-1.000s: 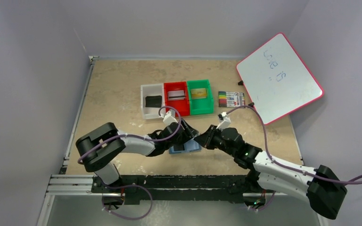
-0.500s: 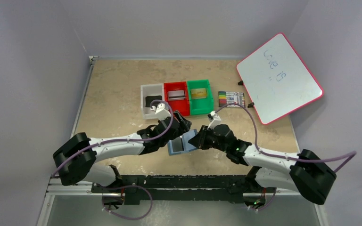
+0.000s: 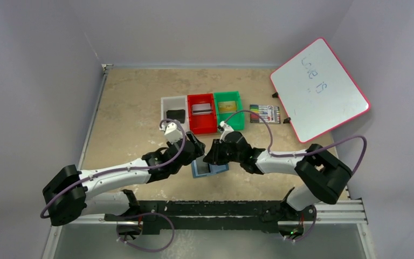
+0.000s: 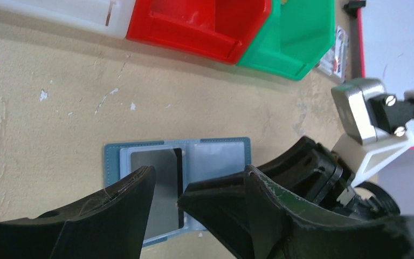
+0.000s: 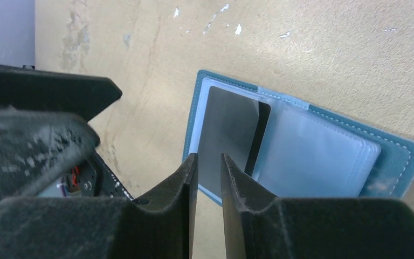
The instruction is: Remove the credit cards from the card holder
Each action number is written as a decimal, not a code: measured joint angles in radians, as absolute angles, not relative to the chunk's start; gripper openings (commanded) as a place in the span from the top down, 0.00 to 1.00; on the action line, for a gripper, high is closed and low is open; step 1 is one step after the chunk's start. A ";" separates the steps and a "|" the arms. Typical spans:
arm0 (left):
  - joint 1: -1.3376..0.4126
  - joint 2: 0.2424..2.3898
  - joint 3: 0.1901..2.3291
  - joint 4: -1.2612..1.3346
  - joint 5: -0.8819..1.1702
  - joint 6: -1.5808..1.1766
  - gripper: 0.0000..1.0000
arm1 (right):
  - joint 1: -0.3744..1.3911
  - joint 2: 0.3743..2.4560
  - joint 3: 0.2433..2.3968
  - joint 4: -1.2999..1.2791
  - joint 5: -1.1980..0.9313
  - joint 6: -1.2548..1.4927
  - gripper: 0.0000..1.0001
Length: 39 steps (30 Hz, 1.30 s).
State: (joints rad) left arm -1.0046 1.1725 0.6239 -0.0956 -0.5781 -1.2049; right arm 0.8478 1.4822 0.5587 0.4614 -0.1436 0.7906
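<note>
Right claw (image 5: pixel 209 162): jaws a narrow slit apart, empty, poised at the near short end of the grey credit card (image 5: pixel 229 129). Left claw (image 4: pixel 197 172): jaws wide, empty (hovering over the same card). Card long axis runs straight away from the right claw, in the card holder (image 5: pixel 393 156) lying open on the bench (image 5: pixel 329 54).

Even, bright light; soft shadows; wrist-view foregrounds blurred.

Teal card holder (image 3: pixel 218 169) on table (image 3: pixel 129 108); left arm (image 3: pixel 118 174), right arm (image 3: pixel 277 159) meet over it; 3 bins (image 3: pixel 202 128) beyond.
</note>
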 measured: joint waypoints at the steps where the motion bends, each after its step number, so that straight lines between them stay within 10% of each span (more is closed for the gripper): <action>1: -1.005 1.175 0.620 -0.096 -0.567 -1.199 0.40 | 0.846 1.499 0.567 0.461 -0.148 0.788 0.75; 27: -1.005 1.375 0.543 -0.001 -0.393 -1.179 0.51 | 0.730 1.642 0.458 0.719 -0.309 0.882 0.77; 39: -1.003 1.398 0.532 0.018 -0.403 -1.155 0.87 | 0.710 1.690 0.381 0.920 -0.340 0.988 0.84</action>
State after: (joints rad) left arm -1.0035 1.3979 0.5323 0.0181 -0.4034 -1.1549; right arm 0.7101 1.6897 0.3813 0.9195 -0.3397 0.9878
